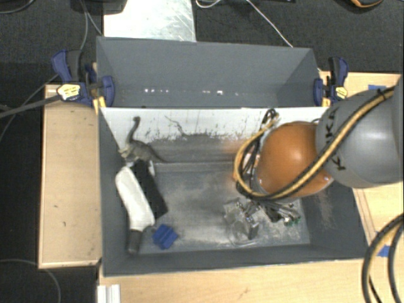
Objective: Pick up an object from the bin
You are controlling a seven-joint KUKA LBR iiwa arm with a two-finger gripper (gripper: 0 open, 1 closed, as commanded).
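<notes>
**Op:** Entry, single view. Gripper (252, 218) sits low under the orange cover (287, 160), close to the bin (208, 74) floor near the front wall. I cannot tell whether it is open or closed; the cover and cables hide too much.

**Obs:** Anything under it?

**Op:** Glinting bits (235, 227), just beside it and partly below. I can't say whether that is a clear loose thing or part of the tool, so I log nothing as held.

**Obs:** Then where are the sure candidates?

**Op:** All on the side away from the arm, well apart from the gripper across bare floor. The white oblong (134, 199) lies with its long axis running back to front, slightly slanted. The black bar (151, 191) lies along its gripper-facing side, touching it and roughly parallel. The blue block (165, 236) is the nearest of the three to the gripper, at the front wall, just beside the oblong's front end.

**Obs:** What does the next move turn on?

**Op:** My judgement: if the glint is a thing, the pick is straight down where the gripper is. If not, it is a traverse away from the arm side, and the oblong would need a grip across its short width.
</notes>
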